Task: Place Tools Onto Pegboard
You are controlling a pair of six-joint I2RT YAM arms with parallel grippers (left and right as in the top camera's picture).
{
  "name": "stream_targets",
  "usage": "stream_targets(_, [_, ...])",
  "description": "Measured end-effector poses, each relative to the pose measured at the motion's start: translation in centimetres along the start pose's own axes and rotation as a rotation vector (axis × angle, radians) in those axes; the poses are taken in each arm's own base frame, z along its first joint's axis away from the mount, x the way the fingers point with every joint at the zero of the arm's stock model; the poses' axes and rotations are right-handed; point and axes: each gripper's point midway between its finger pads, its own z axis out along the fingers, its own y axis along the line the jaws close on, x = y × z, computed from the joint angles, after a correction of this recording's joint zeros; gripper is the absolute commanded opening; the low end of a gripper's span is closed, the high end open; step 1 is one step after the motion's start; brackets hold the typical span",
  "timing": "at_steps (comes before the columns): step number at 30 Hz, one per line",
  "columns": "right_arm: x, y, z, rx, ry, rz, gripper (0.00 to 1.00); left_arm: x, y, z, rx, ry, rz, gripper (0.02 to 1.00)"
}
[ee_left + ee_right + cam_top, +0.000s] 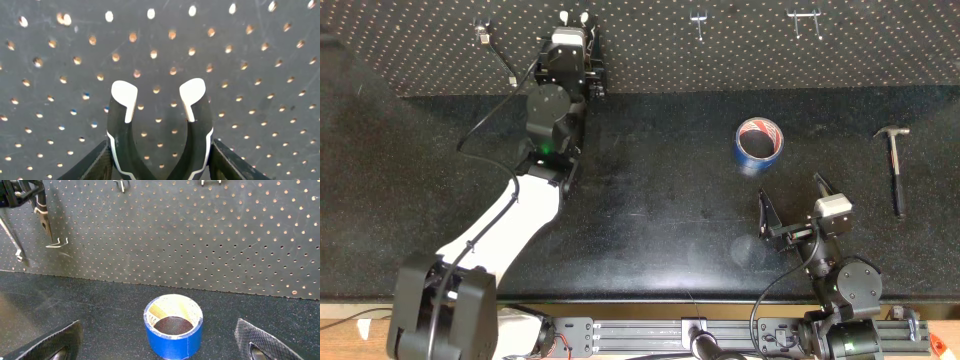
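Lying flat, hammer (895,175): head toward pegboard (720,60), handle away | left fingers (90,164) pinch pliers (125,102) | right fingers (260,339) spread

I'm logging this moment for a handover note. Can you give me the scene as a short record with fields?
left pincer: shut on the pliers, up at the pegboard
pliers: white-tipped handles in front of the pegboard
right pincer: open, low over the table, facing the tape roll
tape roll: blue, on the table, hole upward
hammer: lying on the table, right of the tape roll
hooks: bare except the far-left one, on the pegboard
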Motion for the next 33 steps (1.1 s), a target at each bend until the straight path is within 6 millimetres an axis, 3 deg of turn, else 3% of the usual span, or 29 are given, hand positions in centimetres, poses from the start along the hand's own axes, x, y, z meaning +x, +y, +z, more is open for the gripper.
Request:
stream_targets(7, [0.0, 0.0, 0.0, 0.0, 0.0, 0.0, 0.998, 2.6, -0.1, 0.8, -0.003, 0.056, 0.013, 0.029])
stream_targets(13, [0.0, 0.0, 0.0, 0.0, 0.0, 0.0, 0.998, 3.1, -0.1, 0.8, -0.002, 0.074, 0.019, 0.058])
stream_targets(21, [0.0, 0.0, 0.0, 0.0, 0.0, 0.0, 0.998, 4.4, -0.1, 0.7, -0.001, 0.126, 0.031, 0.417])
stream_targets(22, [0.0, 0.0, 0.0, 0.0, 0.0, 0.0, 0.998, 4.6, 0.0, 0.6, -0.001, 0.136, 0.033, 0.522])
stream_targets(28, [0.0, 0.0, 0.0, 0.0, 0.0, 0.0, 1.0, 4.5, 0.0, 0.7, -0.002, 0.132, 0.018, 0.873])
stream_targets(29, [0.0, 0.0, 0.0, 0.0, 0.0, 0.0, 0.998, 4.5, -0.1, 0.7, 0.001, 0.13, 0.013, 1.0])
stream_targets(33, [0.0, 0.0, 0.0, 0.0, 0.0, 0.0, 0.998, 4.5, -0.3, 0.7, 0.015, 0.131, -0.004, 0.996])
